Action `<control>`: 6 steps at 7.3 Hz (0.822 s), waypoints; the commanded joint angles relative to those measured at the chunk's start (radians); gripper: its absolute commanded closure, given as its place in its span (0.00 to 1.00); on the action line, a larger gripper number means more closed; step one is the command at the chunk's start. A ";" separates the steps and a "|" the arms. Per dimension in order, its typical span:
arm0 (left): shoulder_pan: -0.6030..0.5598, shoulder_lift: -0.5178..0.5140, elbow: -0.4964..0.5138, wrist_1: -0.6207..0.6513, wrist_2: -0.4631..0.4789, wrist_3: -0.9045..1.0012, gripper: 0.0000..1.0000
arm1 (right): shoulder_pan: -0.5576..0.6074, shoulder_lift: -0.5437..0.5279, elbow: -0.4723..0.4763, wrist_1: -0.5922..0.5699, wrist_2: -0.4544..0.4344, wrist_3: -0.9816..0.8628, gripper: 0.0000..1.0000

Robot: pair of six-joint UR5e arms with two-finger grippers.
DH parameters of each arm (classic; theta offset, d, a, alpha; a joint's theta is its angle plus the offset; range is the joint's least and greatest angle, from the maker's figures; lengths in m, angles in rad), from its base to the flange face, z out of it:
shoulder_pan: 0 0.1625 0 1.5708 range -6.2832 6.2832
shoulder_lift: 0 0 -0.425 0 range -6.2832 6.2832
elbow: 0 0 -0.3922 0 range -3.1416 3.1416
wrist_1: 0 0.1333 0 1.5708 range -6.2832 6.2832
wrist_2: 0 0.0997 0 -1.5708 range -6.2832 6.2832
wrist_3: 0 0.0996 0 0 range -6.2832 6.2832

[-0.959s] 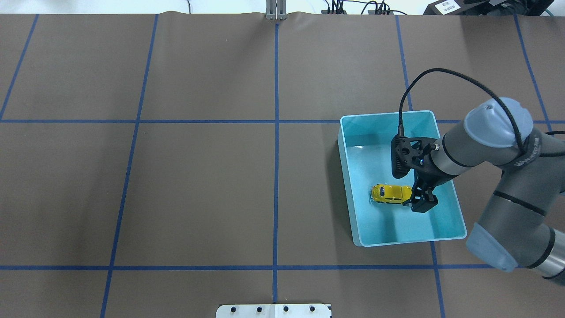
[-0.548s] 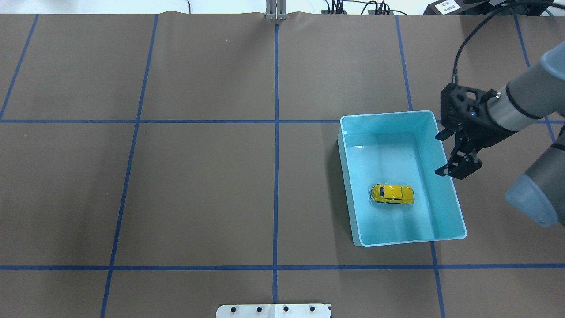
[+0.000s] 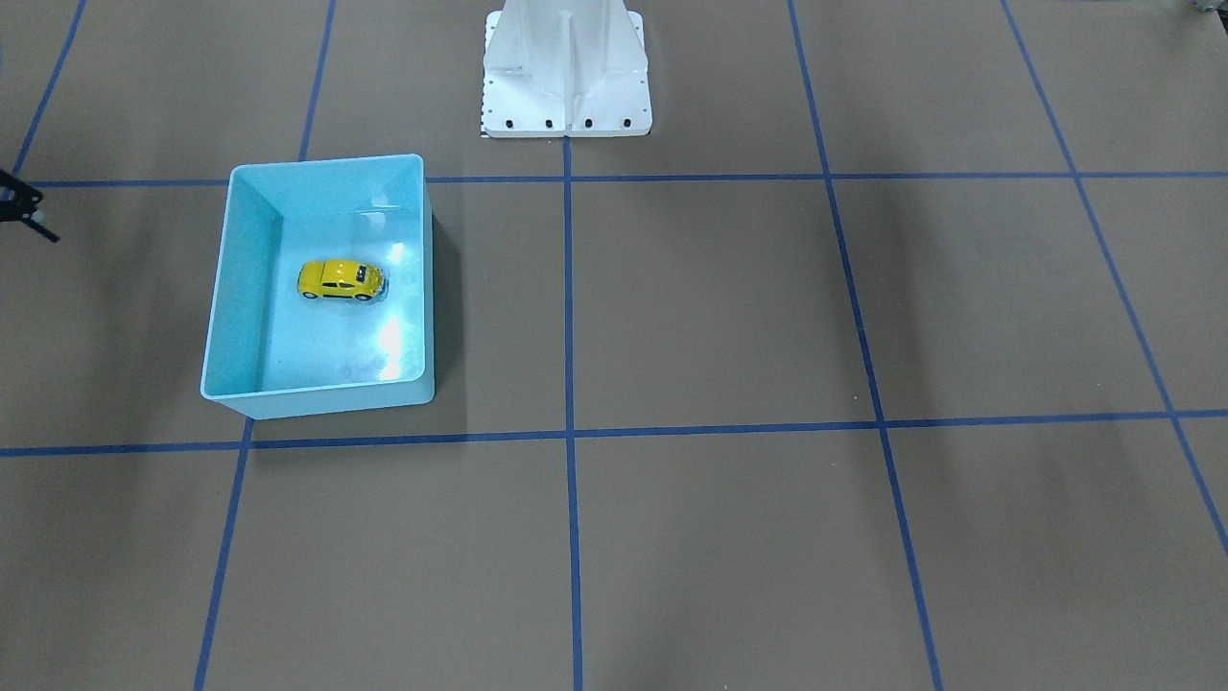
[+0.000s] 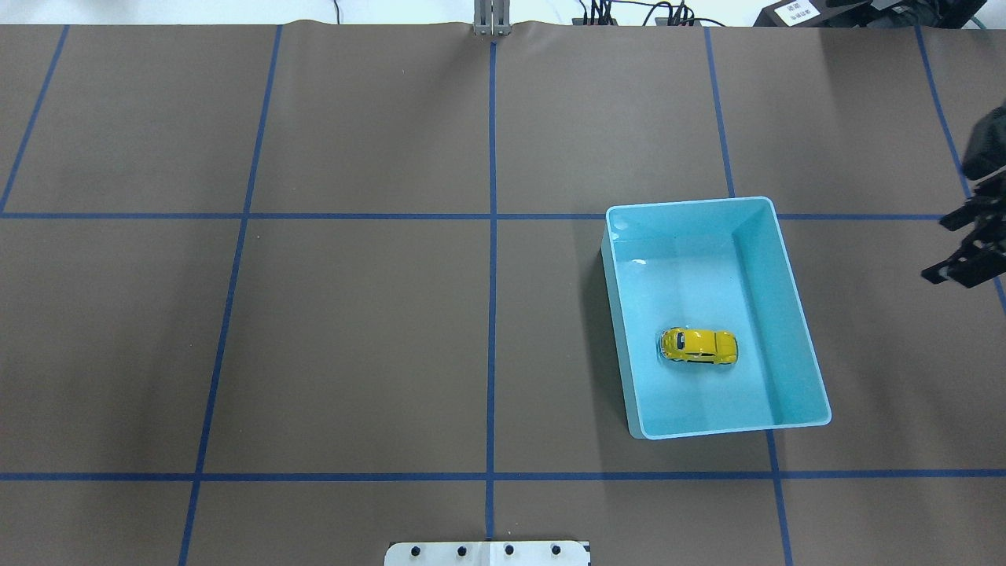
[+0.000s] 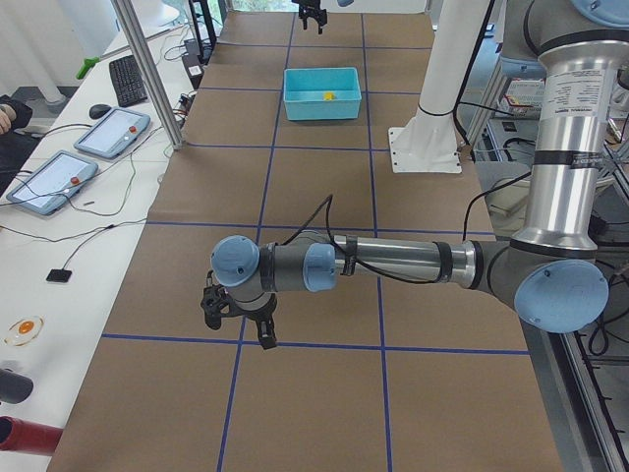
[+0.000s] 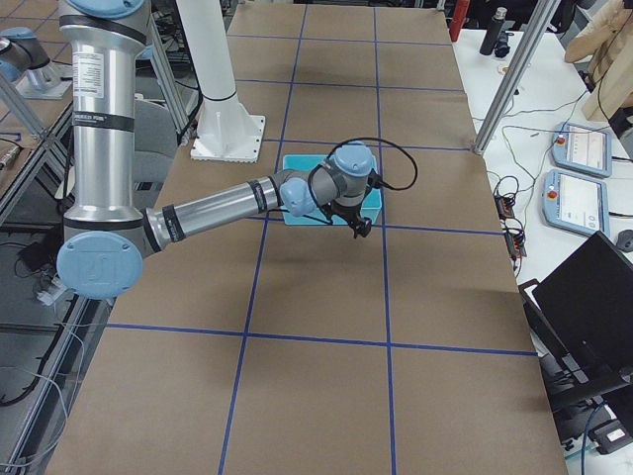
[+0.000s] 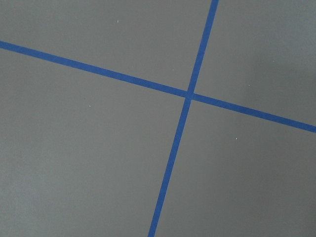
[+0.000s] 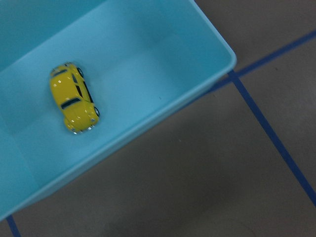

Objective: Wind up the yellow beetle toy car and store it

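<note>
The left arm reaches high over the brown desk [image 4: 354, 330] at its left end, and the left end effector [image 5: 239, 329] hangs well above the surface. It shows only in the side view, and its fingers are apart. The left wrist camera sees nothing but bare desk and a crossing of tape lines.

A white base plate [image 4: 487, 553] lies at the near edge on the centre line.

Right of the centre line stands the light blue bin [image 4: 688, 203], open at the top. The yellow beetle toy car [image 4: 699, 346] sits inside it, upright on its wheels on the floor of the near half. It lies crosswise to the bin's long sides and touches no wall.

Further right, well clear of the bin, the right end effector [image 4: 947, 250] hovers above the desk at the view's edge. Its two fingers are spread apart with nothing between them.
</note>
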 commanded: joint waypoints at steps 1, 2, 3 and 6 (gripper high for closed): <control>0.001 0.000 -0.001 -0.002 0.000 0.001 0.00 | 0.207 -0.042 -0.172 0.003 -0.029 0.009 0.00; 0.001 0.000 -0.001 -0.002 0.000 0.001 0.00 | 0.258 -0.091 -0.193 0.000 -0.077 0.018 0.00; 0.001 0.000 -0.001 -0.002 0.000 0.001 0.00 | 0.301 -0.114 -0.225 -0.002 -0.077 0.021 0.00; 0.001 0.008 -0.005 -0.003 0.002 0.012 0.00 | 0.398 -0.096 -0.265 -0.031 -0.082 0.175 0.00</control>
